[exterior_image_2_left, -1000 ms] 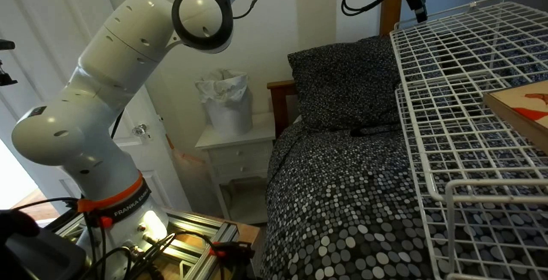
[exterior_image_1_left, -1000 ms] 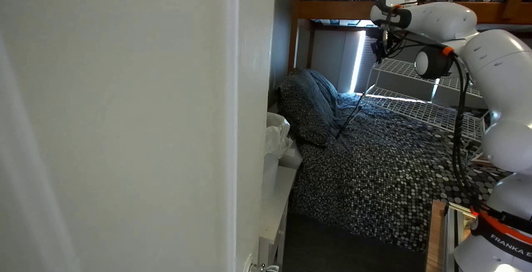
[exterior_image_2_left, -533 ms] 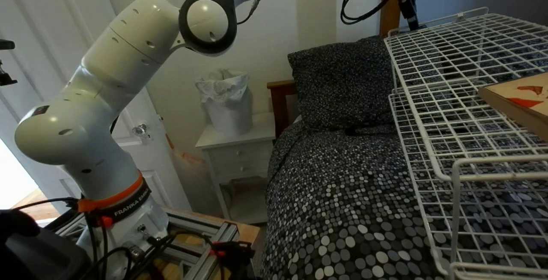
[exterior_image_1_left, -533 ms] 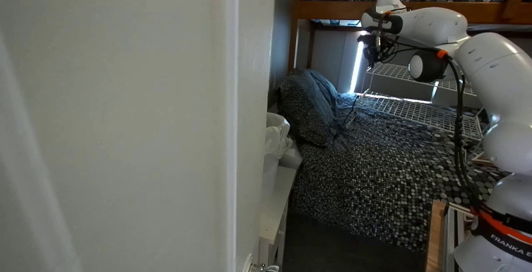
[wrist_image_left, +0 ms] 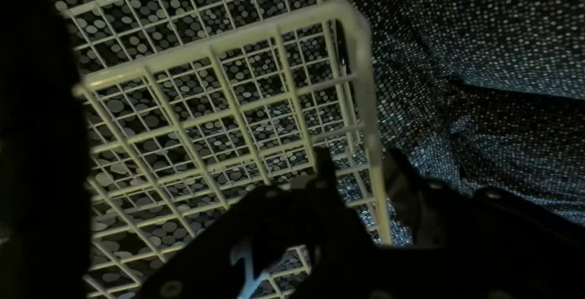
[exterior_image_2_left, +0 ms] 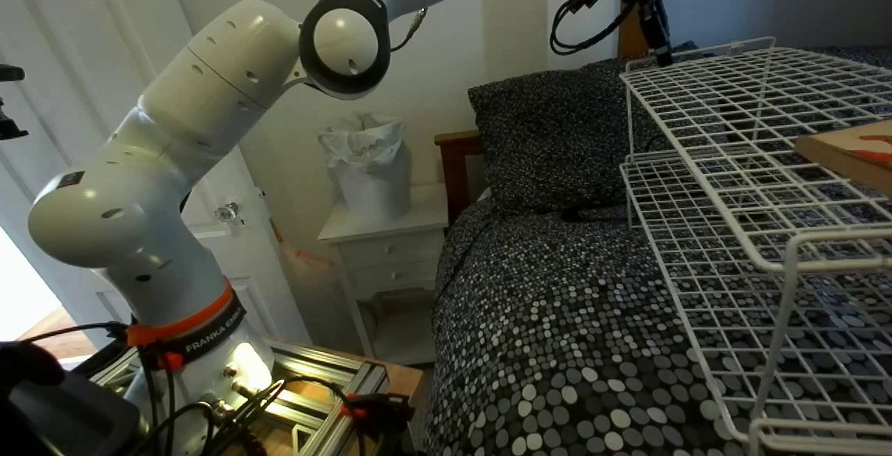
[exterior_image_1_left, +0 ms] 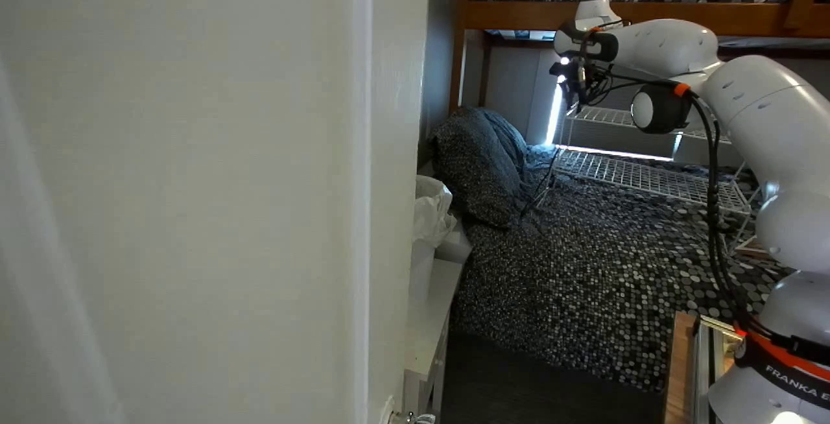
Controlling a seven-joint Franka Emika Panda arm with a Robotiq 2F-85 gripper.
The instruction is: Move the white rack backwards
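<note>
1. Your white rack stands over the bed, well apart from the nearest edge of the small table; whether every leg touches down, you cannot tell.
2. Your gripper, at the rack's end beside the pillow, has its fingers part-way apart with the end rail between them; whether they pinch it, you cannot tell.
3. A book lies on the rack's upper level, partly out of view.
4. That pillow sits between rack and table.
5. A lined bin tops the table, whose bed-side corner stands just beside a wooden post.
</note>
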